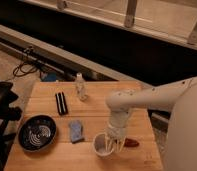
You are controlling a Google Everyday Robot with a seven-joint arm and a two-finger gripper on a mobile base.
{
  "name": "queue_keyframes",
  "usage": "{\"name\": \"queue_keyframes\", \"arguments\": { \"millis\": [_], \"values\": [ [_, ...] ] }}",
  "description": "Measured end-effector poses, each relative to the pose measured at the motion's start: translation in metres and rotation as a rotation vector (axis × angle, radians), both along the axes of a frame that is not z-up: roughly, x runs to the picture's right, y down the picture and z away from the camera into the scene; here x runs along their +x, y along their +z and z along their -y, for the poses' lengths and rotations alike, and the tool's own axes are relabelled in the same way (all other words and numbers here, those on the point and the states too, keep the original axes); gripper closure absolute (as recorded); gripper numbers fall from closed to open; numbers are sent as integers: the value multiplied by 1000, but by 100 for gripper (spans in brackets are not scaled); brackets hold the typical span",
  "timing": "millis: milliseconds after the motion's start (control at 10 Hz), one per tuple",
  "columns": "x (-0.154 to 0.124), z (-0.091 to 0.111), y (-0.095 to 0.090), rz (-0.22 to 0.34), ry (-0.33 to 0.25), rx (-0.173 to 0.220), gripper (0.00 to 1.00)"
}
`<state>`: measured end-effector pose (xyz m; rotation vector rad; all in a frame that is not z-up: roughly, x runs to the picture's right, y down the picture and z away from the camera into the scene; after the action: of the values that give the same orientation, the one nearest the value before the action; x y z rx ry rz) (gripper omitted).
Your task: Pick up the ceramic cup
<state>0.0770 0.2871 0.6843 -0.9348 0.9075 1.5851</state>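
The white ceramic cup (102, 145) stands upright on the wooden table (92, 107), near its front edge and right of centre. My gripper (113, 142) reaches down from the white arm (142, 100) and sits at the cup's right rim, partly over its mouth. The cup's right side is hidden behind the gripper.
A dark round bowl (37, 132) with a swirled inside sits at the front left. A blue cloth-like item (76, 131) lies left of the cup. A black flat object (61, 102) and a small clear bottle (81, 87) stand farther back. A small reddish object (131, 143) lies right of the gripper.
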Motion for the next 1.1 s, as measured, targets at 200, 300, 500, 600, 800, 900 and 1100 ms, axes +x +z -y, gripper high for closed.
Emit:
{"name": "queue_keyframes", "arguments": {
  "millis": [200, 300, 500, 600, 800, 900, 1100],
  "values": [
    [-2, 4, 0, 17, 11, 12, 84],
    [-2, 12, -6, 26, 16, 15, 94],
    [-3, 36, -28, 53, 33, 26, 100],
    [-4, 48, -38, 71, 43, 33, 100],
    [-1, 62, -51, 93, 58, 46, 100],
    [-2, 69, -57, 102, 56, 52, 100],
    [-3, 89, -77, 117, 56, 63, 100]
  ]
}}
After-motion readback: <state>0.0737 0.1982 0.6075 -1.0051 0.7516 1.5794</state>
